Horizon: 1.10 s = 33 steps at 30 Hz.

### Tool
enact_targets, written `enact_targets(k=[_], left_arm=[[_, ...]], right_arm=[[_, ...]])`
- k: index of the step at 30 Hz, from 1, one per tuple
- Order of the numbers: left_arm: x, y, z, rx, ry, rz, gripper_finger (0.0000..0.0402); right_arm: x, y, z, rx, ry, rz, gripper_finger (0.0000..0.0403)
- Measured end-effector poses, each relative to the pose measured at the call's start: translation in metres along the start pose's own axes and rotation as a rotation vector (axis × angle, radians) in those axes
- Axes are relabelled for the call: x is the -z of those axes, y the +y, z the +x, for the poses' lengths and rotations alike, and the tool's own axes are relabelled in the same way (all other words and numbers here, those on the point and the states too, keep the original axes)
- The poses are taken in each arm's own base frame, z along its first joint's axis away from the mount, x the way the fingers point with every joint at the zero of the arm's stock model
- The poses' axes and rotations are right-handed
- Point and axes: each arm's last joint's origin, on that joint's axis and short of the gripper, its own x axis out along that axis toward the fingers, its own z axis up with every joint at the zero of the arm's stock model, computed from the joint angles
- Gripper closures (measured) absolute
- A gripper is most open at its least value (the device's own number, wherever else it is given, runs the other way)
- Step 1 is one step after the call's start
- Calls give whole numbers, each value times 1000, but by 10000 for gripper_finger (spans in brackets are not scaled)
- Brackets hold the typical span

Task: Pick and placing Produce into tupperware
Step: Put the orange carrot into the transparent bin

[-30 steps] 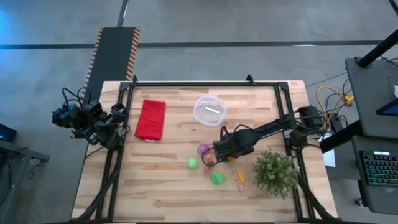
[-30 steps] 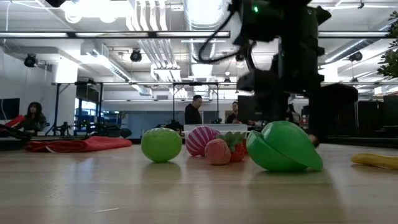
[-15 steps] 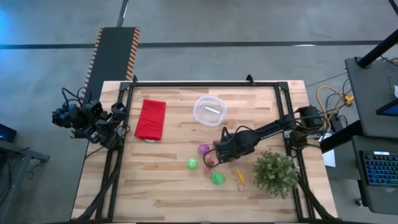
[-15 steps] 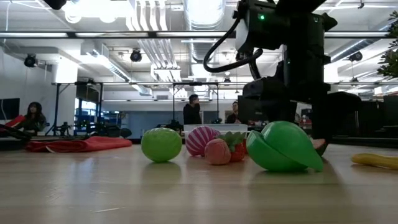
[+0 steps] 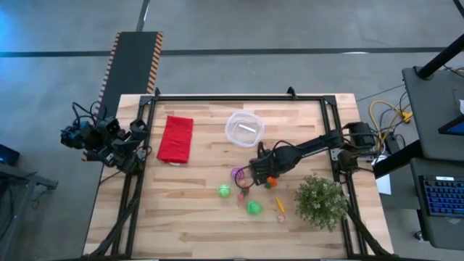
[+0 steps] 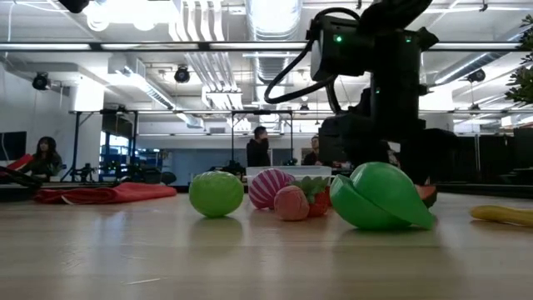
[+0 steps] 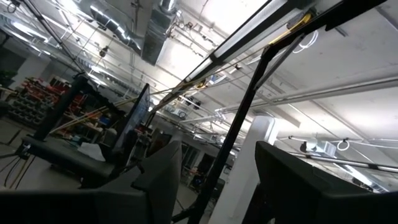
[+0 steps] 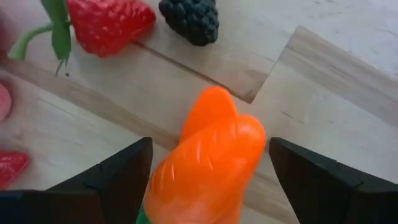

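Carrot (image 8: 208,162), orange, sits between the two fingers of the right claw (image 8: 208,180); the fingers stand apart on either side of it, and contact cannot be confirmed. Beyond it on the worktop (image 8: 336,81) lie a red strawberry (image 8: 106,22) and a dark berry cluster (image 8: 191,18). In the high view, the right claw (image 5: 255,174) hovers among the produce near worktop centre; the tupperware (image 5: 244,128) stands farther back. Left claw (image 5: 87,138) waits off the left edge; its finger state cannot be determined.

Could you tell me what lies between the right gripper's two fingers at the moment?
The orange carrot sits between the right gripper's open fingers, shown in the right wrist view.
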Motion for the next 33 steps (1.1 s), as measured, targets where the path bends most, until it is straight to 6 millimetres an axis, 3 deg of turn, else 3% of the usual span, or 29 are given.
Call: enact_targets(k=[11,18,24,28,33], left_arm=[[0,0,0,0,1,-21,210],[0,0,0,0,1,-20,210],[1,0,0,-5,12,-17,210],[3,1,0,-11,29,-12,210],[4,2,0,-16,42,-9,210]], right_arm=[[1,-1,-7,51,38,-81,167],[-7,14,-38,8,7,-141,209],[-11,10,-52,106,6,-184,239],[-10,10,-52,79,20,-203,238],[-8,13,-49,56,38,-213,188]])
